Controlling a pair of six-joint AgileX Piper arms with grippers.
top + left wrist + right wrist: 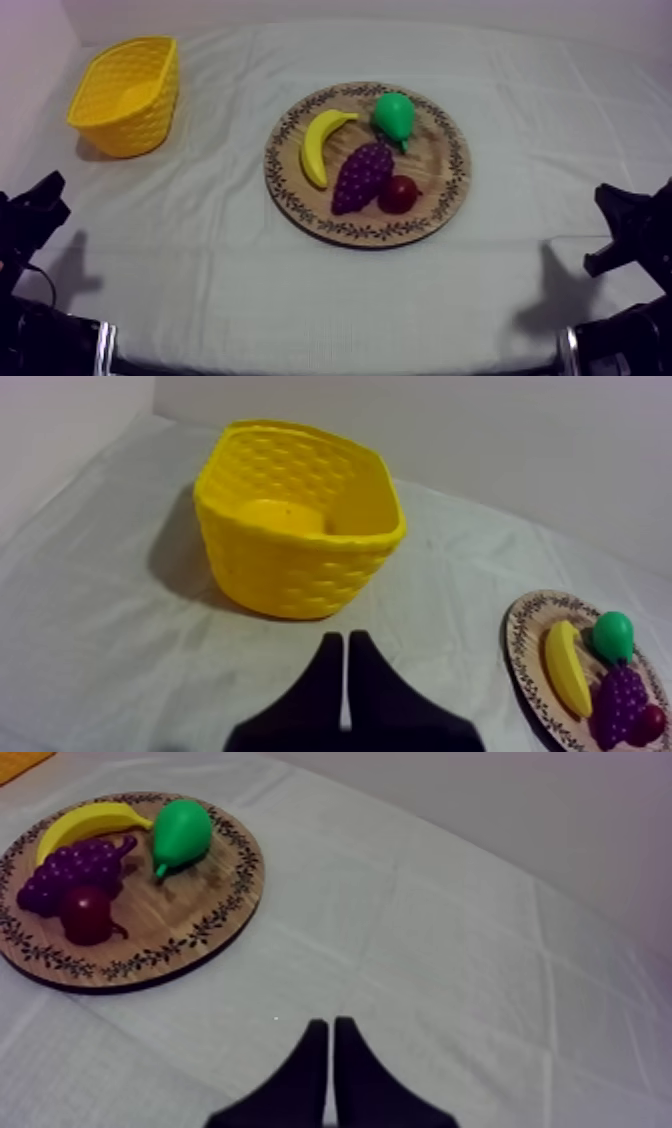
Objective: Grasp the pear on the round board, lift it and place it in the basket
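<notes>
Starting state, task not yet begun. The pear (394,116) lies on the wooden board (452,150), next to the banana (320,143), well apart from the yellow basket (140,120). The left pincer (345,640) and right pincer (331,1023) are each pressed together on nothing, low at the desk's sides. Reach, grasp, carry and release all remain.

A creased grey-white cloth (300,300) (softly shadowed) runs back to a plain pale wall (500,436).
</notes>
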